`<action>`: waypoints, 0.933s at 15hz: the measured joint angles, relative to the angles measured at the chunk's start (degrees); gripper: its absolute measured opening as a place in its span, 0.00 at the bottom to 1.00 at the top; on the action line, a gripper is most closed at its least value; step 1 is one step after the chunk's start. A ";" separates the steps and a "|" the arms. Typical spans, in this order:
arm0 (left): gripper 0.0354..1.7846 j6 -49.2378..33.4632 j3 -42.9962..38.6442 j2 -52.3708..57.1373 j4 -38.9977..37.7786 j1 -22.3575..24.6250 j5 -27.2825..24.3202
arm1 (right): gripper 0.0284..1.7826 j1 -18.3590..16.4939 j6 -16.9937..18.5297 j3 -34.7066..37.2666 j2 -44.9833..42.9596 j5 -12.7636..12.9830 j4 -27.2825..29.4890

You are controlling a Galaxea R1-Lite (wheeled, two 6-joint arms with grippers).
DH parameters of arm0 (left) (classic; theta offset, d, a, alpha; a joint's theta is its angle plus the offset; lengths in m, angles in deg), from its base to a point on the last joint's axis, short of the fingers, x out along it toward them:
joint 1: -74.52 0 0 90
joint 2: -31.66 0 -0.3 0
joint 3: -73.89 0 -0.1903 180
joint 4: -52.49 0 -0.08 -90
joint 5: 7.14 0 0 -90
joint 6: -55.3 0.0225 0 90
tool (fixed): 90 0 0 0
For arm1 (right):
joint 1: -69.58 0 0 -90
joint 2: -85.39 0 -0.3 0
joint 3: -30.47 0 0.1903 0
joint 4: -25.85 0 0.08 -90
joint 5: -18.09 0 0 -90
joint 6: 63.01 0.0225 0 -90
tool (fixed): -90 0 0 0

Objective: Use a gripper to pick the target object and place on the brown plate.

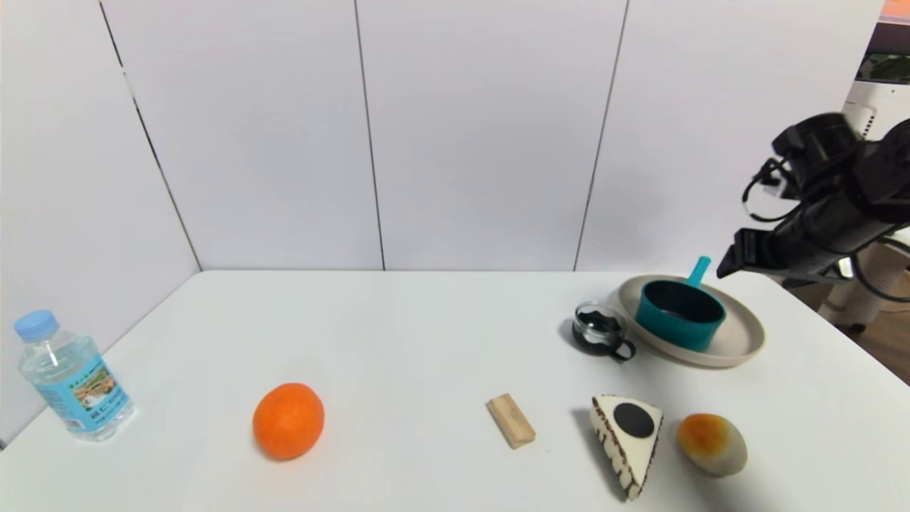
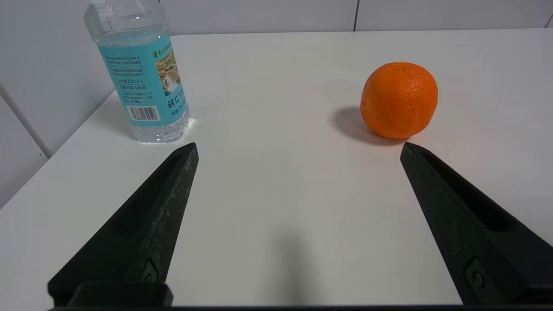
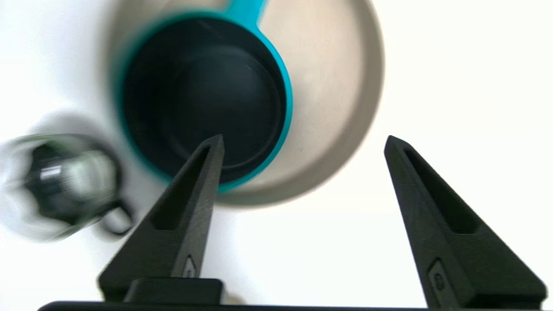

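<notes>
The teal saucepan [image 1: 679, 313] stands upright on the brown plate [image 1: 739, 340] at the right back of the table, with its handle pointing to the back. My right gripper [image 1: 738, 257] hangs in the air above and to the right of the plate, open and empty. In the right wrist view the gripper [image 3: 304, 140] looks down on the saucepan [image 3: 203, 95] and the plate [image 3: 341, 86], well apart from both. My left gripper [image 2: 298, 147] is open and empty, low over the table's front left; it does not show in the head view.
A glass cup with a black handle [image 1: 601, 328] stands just left of the plate. Along the front are a water bottle [image 1: 71, 380], an orange [image 1: 288, 419], a wooden block [image 1: 510, 421], a cake slice [image 1: 629, 434] and a yellow-grey fruit [image 1: 711, 444].
</notes>
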State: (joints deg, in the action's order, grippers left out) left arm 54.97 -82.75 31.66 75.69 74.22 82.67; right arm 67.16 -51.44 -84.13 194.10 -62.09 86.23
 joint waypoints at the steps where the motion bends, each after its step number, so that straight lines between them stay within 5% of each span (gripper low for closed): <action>1: 0.94 0.02 0.00 0.00 0.00 -0.02 0.00 | 0.76 0.10 -0.13 0.24 -4.00 -0.48 0.00; 4: 0.94 0.02 0.00 0.00 0.00 0.00 0.00 | 0.82 1.37 -1.27 4.22 -17.76 -1.13 -0.46; 7: 0.94 0.02 0.00 0.00 0.00 -0.02 0.02 | 0.87 2.74 -5.86 18.83 -34.16 -1.35 -3.77; 11: 0.94 0.00 0.00 0.00 0.00 -0.02 0.00 | 0.90 3.15 -13.13 47.19 -57.53 -1.72 -18.03; 14: 0.94 0.00 0.00 0.00 0.00 -0.02 0.00 | 0.92 3.01 -15.47 66.68 -74.84 -4.34 -31.12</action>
State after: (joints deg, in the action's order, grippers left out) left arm 54.97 -82.75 31.66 75.69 74.19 82.67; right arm 70.17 -66.91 -17.45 119.26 -66.43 55.11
